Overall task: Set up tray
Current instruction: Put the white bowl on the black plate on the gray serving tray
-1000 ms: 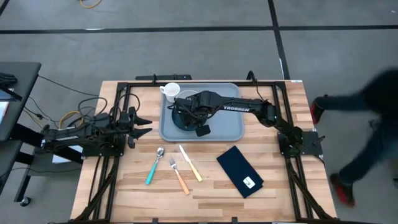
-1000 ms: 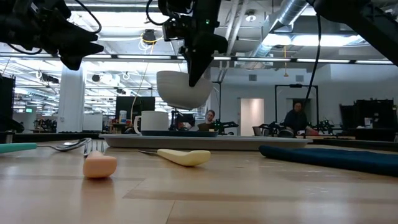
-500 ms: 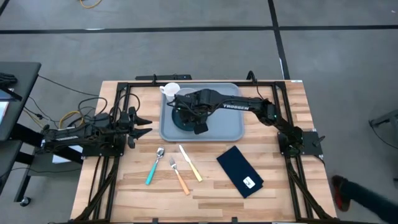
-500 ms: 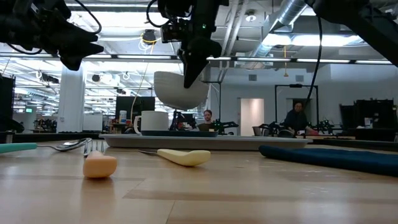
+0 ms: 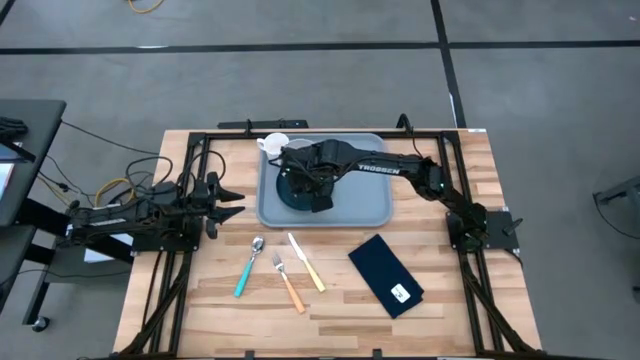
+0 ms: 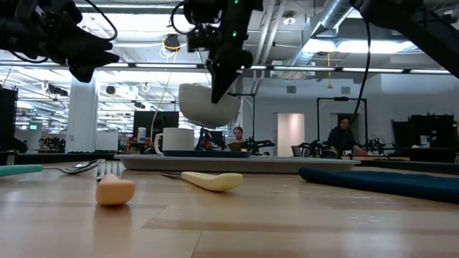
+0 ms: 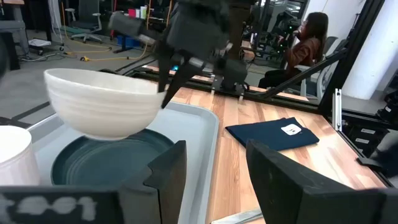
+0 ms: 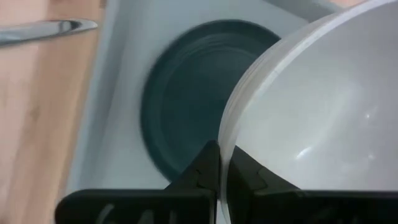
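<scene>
The light grey-blue tray (image 5: 365, 205) lies at the table's far middle. On it are a dark teal plate (image 5: 290, 195) and a white mug (image 5: 272, 146) at its far left corner. My right gripper (image 5: 318, 195) is over the plate, shut on a white bowl (image 6: 208, 104). The bowl also shows in the left wrist view (image 7: 102, 102) and the right wrist view (image 8: 311, 112). My left gripper (image 5: 232, 198) waits open and empty left of the tray. My right gripper holds the bowl by its rim (image 8: 225, 140), one finger inside the bowl and one outside. The fingers come from above, slanting down. The bowl hangs mouth up, about level, lifted clear above the teal plate (image 7: 112, 165).
On the near half of the table lie a teal-handled spoon (image 5: 248, 268), an orange-handled fork (image 5: 288, 283), a yellow-handled knife (image 5: 307, 262) and a navy napkin (image 5: 386, 275). People sit in the room behind the table (image 6: 341, 136).
My right gripper has gone a little toward the table's far edge with the bowl, staying over the plate with the bowl lifted clear. A person who passed beyond the table's right edge has gone out of the high view.
</scene>
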